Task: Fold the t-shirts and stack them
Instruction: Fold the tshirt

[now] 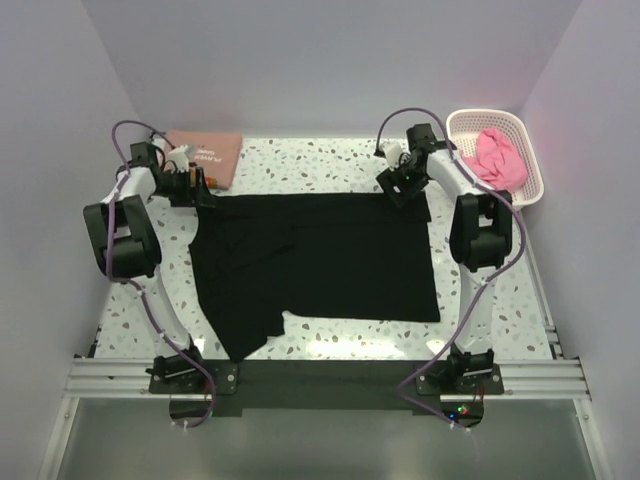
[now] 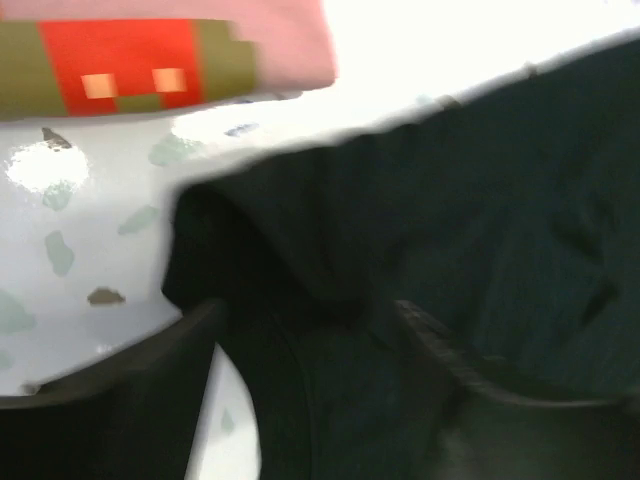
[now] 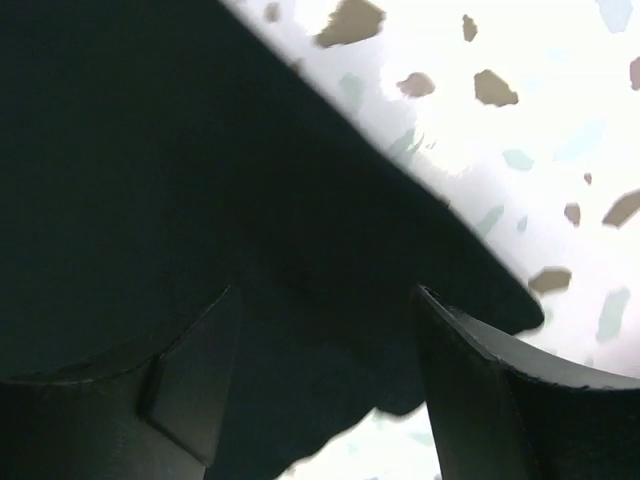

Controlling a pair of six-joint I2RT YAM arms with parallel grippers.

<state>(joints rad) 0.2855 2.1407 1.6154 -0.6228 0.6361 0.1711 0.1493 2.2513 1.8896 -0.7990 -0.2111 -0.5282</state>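
Observation:
A black t-shirt (image 1: pixel 320 265) lies spread flat across the middle of the speckled table (image 1: pixel 320 160). My left gripper (image 1: pixel 200 190) is at its far left corner. Seen from the left wrist, that gripper (image 2: pixel 305 330) is open and black cloth (image 2: pixel 450 200) lies between and under its fingers. My right gripper (image 1: pixel 405 185) is at the shirt's far right corner. From the right wrist, it (image 3: pixel 325 310) is open too, over the cloth's edge (image 3: pixel 200 150). A folded salmon-pink t-shirt (image 1: pixel 205 155) (image 2: pixel 280 40) lies at the back left. A bright pink t-shirt (image 1: pixel 497 158) sits bunched in the basket.
The white lattice basket (image 1: pixel 530 190) stands at the back right corner, close to the right arm. White walls close in the table on three sides. A metal rail (image 1: pixel 320 378) with both arm bases runs along the near edge.

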